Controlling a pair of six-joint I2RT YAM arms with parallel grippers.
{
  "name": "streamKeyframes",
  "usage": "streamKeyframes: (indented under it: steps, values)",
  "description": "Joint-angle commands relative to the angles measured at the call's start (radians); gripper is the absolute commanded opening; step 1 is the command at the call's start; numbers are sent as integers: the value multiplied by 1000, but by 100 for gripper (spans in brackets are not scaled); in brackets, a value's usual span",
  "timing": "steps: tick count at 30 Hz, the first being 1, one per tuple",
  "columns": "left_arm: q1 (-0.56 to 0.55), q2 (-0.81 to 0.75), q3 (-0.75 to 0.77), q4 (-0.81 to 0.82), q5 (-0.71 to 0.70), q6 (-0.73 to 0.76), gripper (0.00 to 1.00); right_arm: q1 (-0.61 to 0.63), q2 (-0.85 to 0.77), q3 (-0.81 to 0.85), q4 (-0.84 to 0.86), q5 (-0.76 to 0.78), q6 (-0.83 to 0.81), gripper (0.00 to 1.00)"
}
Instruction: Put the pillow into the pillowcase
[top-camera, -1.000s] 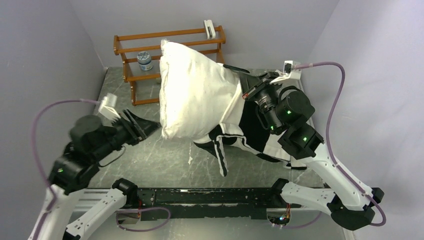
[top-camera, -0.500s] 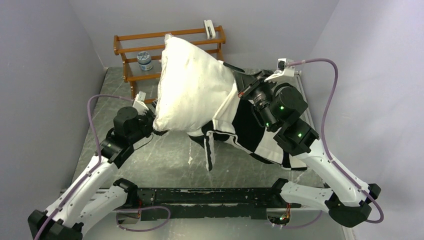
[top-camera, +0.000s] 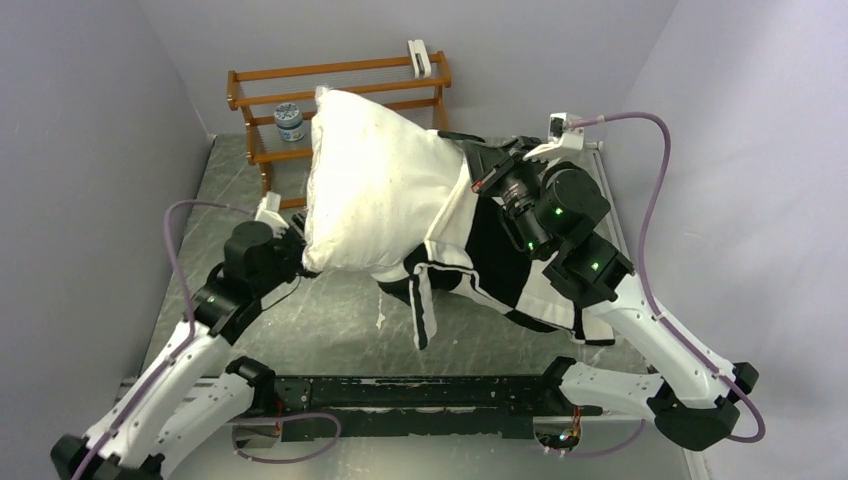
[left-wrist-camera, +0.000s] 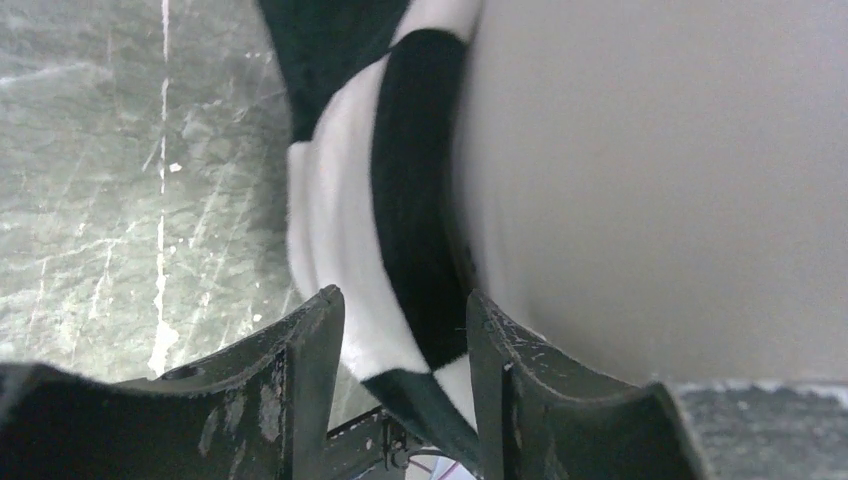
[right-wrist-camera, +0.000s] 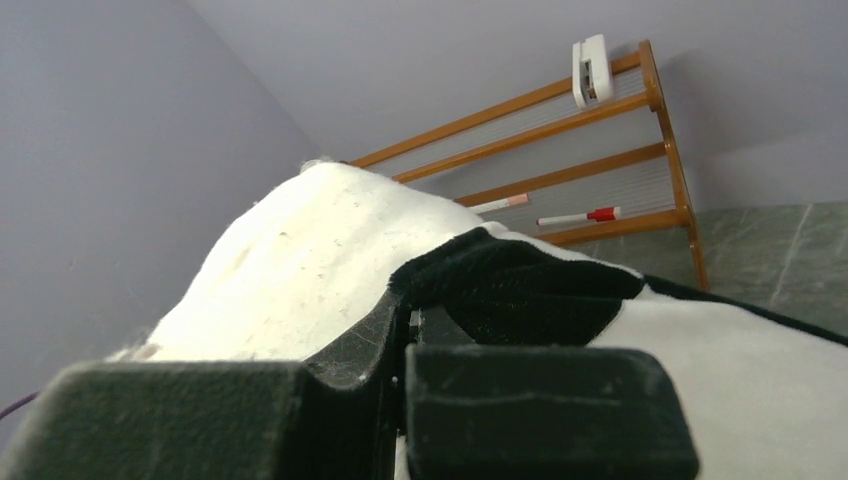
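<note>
- Pillow (top-camera: 375, 185) sits in the upper centre of the top view, propped up at a tilt. Most of it pokes out toward the upper left, and only its right side is tucked into the pillowcase (top-camera: 497, 250).
- The checkered pillowcase bunches right of centre, draped beneath the right gripper, with a loose flap hanging down to the desk (top-camera: 330, 320).
- Right gripper (right-wrist-camera: 405, 322) is clenched on the pillowcase's black rim, right against the pillow's side.
- Left gripper (left-wrist-camera: 402, 300) is at the pillow's lower left corner. Its fingers stand apart with a black-and-white strip of pillowcase running between them, and the white pillow fills the right of that wrist view. Honestly can't tell if it's actually pinching the strip.
- A wooden rack (top-camera: 262, 140) stands at the upper left behind the pillow, with a small jar (top-camera: 290, 121) on it and a white clip (top-camera: 419, 57) on its top rail.
</note>
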Motion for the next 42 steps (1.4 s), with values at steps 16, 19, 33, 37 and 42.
streamKeyframes:
  steps: [16,19,33,37,42]
  values:
    - [9,-75,-83,270,107,-171,76,0,-74,72,272,-127,102,0]
    - [9,-8,-92,357,117,-182,77,0,-83,58,276,-133,112,0]
    - [9,212,-167,790,203,-318,68,0,-100,26,239,-123,133,0]
    - [9,244,-137,871,287,-343,64,0,-113,-6,245,-116,133,0]
    - [9,157,-82,786,248,-311,15,0,-117,-57,211,-115,107,0]
